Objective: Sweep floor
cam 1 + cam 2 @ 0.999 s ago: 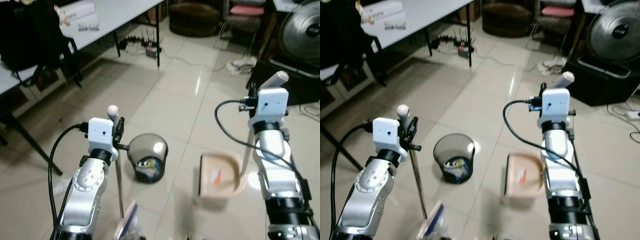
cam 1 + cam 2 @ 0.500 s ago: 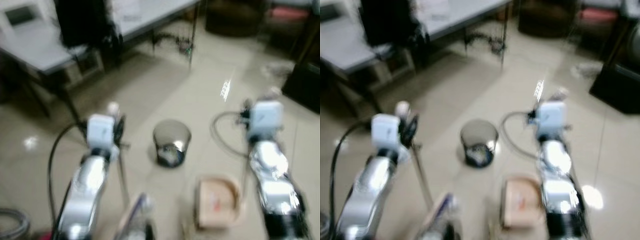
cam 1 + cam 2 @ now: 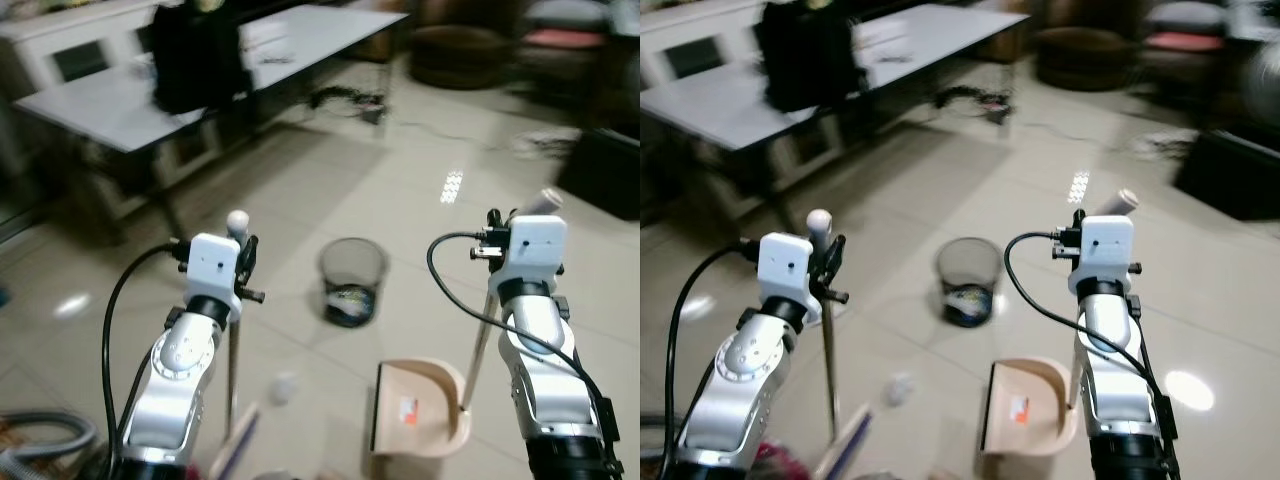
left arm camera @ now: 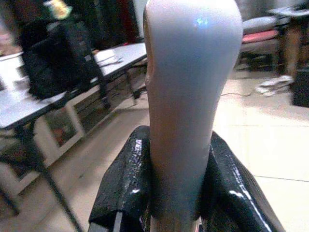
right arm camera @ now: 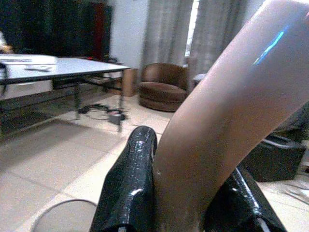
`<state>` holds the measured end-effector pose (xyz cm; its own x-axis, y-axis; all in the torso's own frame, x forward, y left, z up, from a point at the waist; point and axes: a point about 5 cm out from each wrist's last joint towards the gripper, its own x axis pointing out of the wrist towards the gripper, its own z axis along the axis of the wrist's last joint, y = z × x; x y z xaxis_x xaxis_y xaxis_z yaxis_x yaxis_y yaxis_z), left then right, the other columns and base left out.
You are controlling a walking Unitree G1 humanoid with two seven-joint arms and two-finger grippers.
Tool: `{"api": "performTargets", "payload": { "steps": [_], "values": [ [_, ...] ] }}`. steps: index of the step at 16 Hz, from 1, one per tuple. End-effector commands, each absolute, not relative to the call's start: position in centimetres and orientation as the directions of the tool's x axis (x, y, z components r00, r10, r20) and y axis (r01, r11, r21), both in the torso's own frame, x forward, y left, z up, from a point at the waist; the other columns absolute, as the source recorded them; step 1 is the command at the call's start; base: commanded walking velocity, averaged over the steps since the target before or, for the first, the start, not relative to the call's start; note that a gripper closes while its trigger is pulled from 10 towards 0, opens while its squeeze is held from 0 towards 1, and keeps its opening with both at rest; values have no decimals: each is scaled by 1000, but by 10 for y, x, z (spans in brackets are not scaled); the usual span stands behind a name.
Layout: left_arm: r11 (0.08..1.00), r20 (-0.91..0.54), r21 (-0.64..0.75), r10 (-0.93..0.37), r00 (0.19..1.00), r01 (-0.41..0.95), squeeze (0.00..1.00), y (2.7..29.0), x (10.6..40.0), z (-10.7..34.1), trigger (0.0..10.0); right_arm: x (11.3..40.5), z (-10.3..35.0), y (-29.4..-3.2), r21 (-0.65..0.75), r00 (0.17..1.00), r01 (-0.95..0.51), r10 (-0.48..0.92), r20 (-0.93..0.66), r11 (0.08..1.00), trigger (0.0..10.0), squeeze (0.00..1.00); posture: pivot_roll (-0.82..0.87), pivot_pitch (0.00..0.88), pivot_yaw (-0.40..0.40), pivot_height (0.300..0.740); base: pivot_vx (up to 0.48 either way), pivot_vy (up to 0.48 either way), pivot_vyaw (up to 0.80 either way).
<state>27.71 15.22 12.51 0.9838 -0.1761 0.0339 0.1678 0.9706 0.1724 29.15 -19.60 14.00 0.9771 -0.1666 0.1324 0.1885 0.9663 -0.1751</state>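
Left gripper [image 4: 174, 193] clenched on the broom handle [image 3: 233, 350] just under its rounded white cap, black fingers [image 4: 120, 188] pressed against both sides of the shaft, so the long pole stays upright and under control from the top. Broom head [image 3: 235, 450] down at about 7 o'clock on the tiled floor [image 3: 420, 160], blurred, bristles hard to make out. Right gripper [image 5: 183, 208] likewise closed around the dustpan handle [image 3: 482, 330], gripped near its angled upper end, which keeps the pan low without any bending of the body. Dustpan [image 3: 420, 412] resting flat on the tiles at about 5 o'clock, open mouth turned toward the broom side (sensible for pushing debris straight in), with a small orange sticker stuck inside. Small pale crumpled bit [image 3: 284, 388] on the floor between broom and pan, just beside the broom shaft: probably the next thing to sweep. Mesh waste bin [image 3: 352, 281] standing at 12 o'clock, beyond both tools and apart from them, some rubbish inside, likely placed within reach for emptying the pan. Grey table [image 3: 130, 95] with a black bag [image 3: 195, 65] on it off at 10 o'clock. Sweeping apparently under way, not finished.
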Motion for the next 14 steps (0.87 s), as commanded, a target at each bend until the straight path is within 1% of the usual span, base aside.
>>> {"api": "performTargets", "payload": {
  "steps": [1,6,8,11,14],
  "values": [
    [968,63,182,-186,981,172,0,149,280,132,10000,292,151,-201,-189,968,216,-184,171,958,10000,0,-54,3,67,740,0,-368,0],
    [964,58,193,-195,979,181,0,147,282,132,10000,291,150,-197,-177,970,212,-185,155,961,10000,0,-54,6,73,740,0,-364,0],
    [969,48,181,-181,982,170,0,149,283,131,10000,292,147,-193,-164,979,171,-149,141,972,10000,0,-47,10,72,740,0,0,0],
    [974,48,170,-158,986,148,0,152,285,133,10000,292,144,-189,-156,983,157,-139,120,975,10000,0,-43,13,71,740,0,0,0],
    [974,57,185,-143,988,130,0,153,287,134,10000,293,143,-182,-182,989,121,-102,112,976,10000,0,-44,15,69,740,0,0,0]
  ]
}}
